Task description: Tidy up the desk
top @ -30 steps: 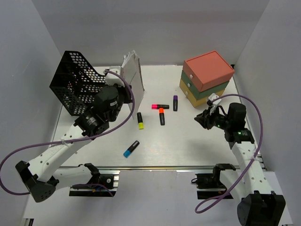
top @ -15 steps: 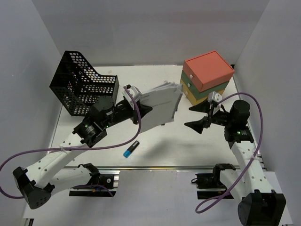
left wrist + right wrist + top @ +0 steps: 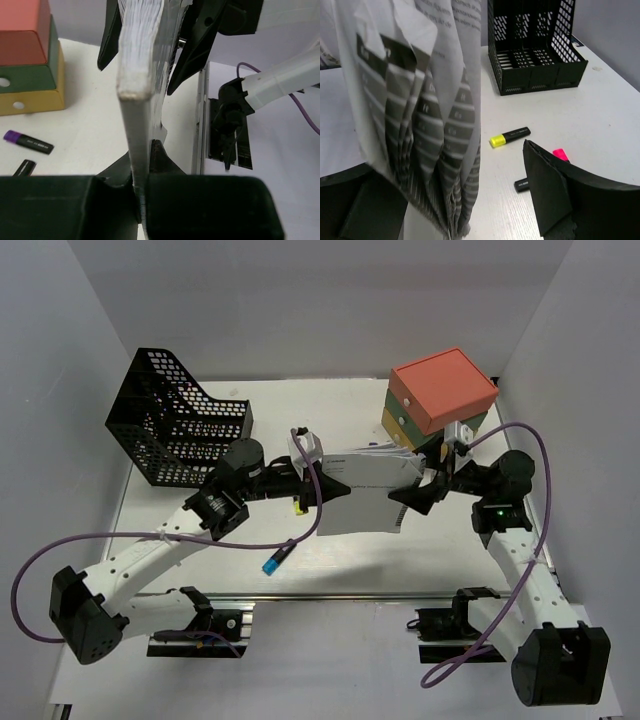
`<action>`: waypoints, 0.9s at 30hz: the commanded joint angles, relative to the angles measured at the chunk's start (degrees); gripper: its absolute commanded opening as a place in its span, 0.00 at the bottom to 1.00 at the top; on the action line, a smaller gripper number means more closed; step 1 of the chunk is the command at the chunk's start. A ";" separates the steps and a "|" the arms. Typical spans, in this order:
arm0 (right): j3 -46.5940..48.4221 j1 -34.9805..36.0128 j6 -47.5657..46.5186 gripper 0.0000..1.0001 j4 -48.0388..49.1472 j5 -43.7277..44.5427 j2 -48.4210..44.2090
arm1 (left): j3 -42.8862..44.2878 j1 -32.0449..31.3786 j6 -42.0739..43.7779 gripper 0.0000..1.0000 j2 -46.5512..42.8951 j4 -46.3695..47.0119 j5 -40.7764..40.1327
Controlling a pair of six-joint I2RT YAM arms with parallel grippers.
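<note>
With the left fingers (image 3: pixel 210 205) pinching the paper stack (image 3: pixel 360 490) at its 9 o'clock edge above the middle of the white surface (image 3: pixel 400 552), the spread right fingers (image 3: pixel 555 195) should straddle its 3 o'clock edge squarely before closing.

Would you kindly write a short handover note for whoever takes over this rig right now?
Left gripper: shut on one edge of a stack of papers, held over the middle of the desk.
Right gripper: open, one finger on either side of the stack's opposite edge, not gripping.
Things: file basket far left, drawer box far right. Loose on the desk: blue highlighter, yellow highlighter, pink highlighter, purple highlighter.
Done: papers lifted.
Left: hand over or file the papers, probably in the basket; gather the highlighters.
</note>
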 commanded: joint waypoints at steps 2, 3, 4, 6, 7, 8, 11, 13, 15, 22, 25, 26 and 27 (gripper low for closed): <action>1.17 1.75 3.31 0.85 8.20 -2.61 1.25 | 0.57 -0.01 -1.38 0.00 0.59 8.65 5.53; 1.08 2.62 3.57 0.81 9.51 -3.04 1.78 | 0.48 -0.01 -1.90 0.00 1.03 9.19 5.71; 0.47 2.71 4.71 0.78 10.65 -3.31 1.96 | 0.74 -0.01 -2.08 0.00 1.29 9.80 5.89; 0.38 3.41 5.33 0.65 12.85 -4.10 2.31 | 1.26 -0.01 -2.17 0.00 2.26 9.98 6.15; 0.46 3.68 5.60 0.60 13.12 -4.97 2.40 | 1.35 -0.01 -2.17 0.00 2.52 9.90 6.24; 1.07 3.77 5.60 0.53 13.04 -5.59 2.57 | 1.53 -0.01 -2.08 0.00 2.53 9.63 5.72; 3.01 3.94 4.11 0.10 11.55 -8.58 3.01 | 0.57 -0.01 -1.99 0.00 2.44 10.16 3.08; 4.85 3.51 -1.40 0.00 0.26 -9.38 2.23 | -0.14 -0.01 -1.99 0.00 1.83 10.24 0.80; 10.55 3.77 -21.21 0.00 -24.41 -5.89 1.78 | -1.45 -0.01 -1.91 0.00 0.34 10.51 -3.24; 21.64 3.68 -36.32 0.00 -43.02 0.55 6.25 | -5.15 -0.01 -1.91 0.21 -3.80 9.46 -16.78; 23.84 3.77 -34.93 0.00 -42.52 1.17 8.02 | -6.03 -0.01 -1.82 0.40 -4.68 8.67 -17.67; 24.19 4.03 -33.88 0.00 -41.64 1.43 8.37 | -6.11 -0.01 -1.73 0.40 -4.68 8.40 -17.84; 24.46 3.86 -31.69 0.00 -40.58 1.61 8.72 | -6.29 -0.01 -1.64 0.43 -4.85 7.62 -18.71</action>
